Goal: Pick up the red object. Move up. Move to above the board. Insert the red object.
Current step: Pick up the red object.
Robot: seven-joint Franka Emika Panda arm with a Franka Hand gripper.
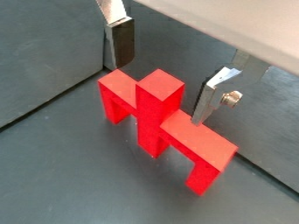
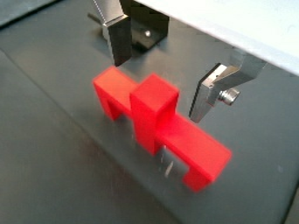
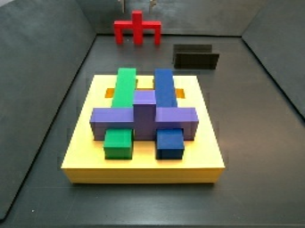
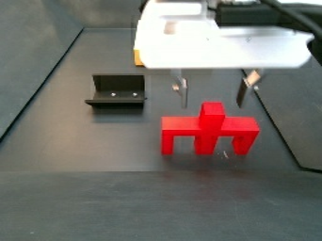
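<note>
The red object [image 4: 208,132] stands upright on the dark floor on its three legs, stem up. It also shows in both wrist views [image 1: 158,114] [image 2: 158,122] and at the far end in a side view [image 3: 138,29]. My gripper [image 4: 214,89] hangs just above it, open and empty. Its fingers [image 1: 121,44] stand on either side of the stem, apart from it, with the tips near the stem's top. The gripper also shows in both wrist views [image 1: 167,70] [image 2: 163,66]. The yellow board [image 3: 143,158] lies in the near middle, bearing green, blue and purple blocks.
The dark fixture [image 4: 116,92] stands on the floor beside the red object; it also shows in a side view [image 3: 195,57] and a wrist view [image 2: 146,33]. Sloping dark walls bound the floor on both sides.
</note>
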